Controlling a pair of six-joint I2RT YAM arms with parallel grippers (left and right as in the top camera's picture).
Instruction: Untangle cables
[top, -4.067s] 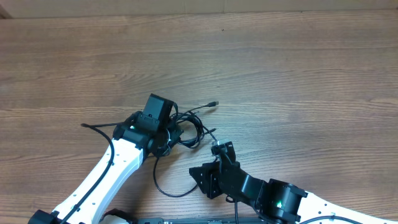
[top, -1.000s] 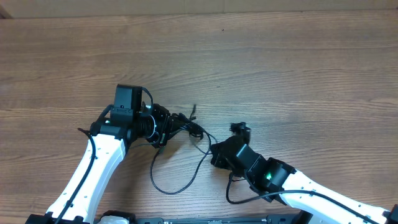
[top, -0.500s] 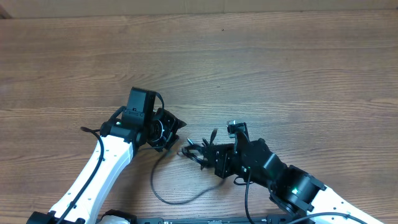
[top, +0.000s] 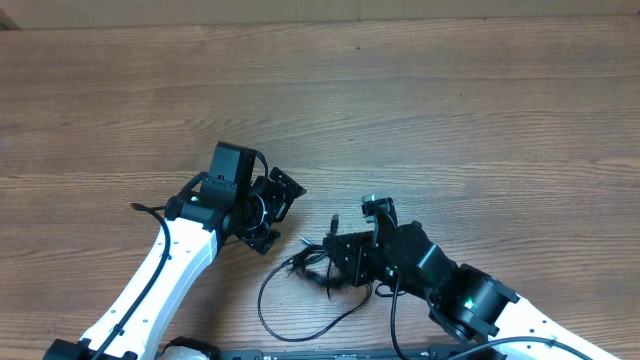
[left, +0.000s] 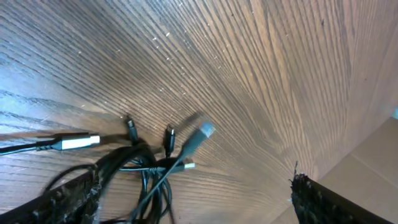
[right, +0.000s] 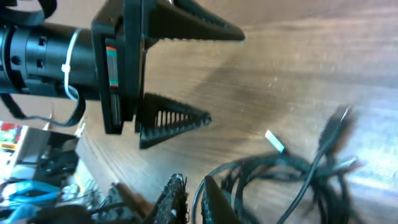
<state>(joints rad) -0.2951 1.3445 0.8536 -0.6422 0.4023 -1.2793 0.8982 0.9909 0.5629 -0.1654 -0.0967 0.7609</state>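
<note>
Black cables (top: 308, 268) now off left fingers (top: 289, 187)

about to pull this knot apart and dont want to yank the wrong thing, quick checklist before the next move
1. Left gripper free: ok. Its fingers stand wide open with nothing between them.
2. Right gripper holding: ok. Its fingers are shut on the cables.
3. Cables separated: not ok. They sit bunched in one tangle beside the right gripper, with a loop trailing toward the near edge.
4. A loose end to grab: ok. The silver plug hangs in the air, sticking out of the knot.
5. Which cord the right fingers pinch: cannot tell.
6. Grippers apart: ok. The overhead view shows a gap between them.
</note>
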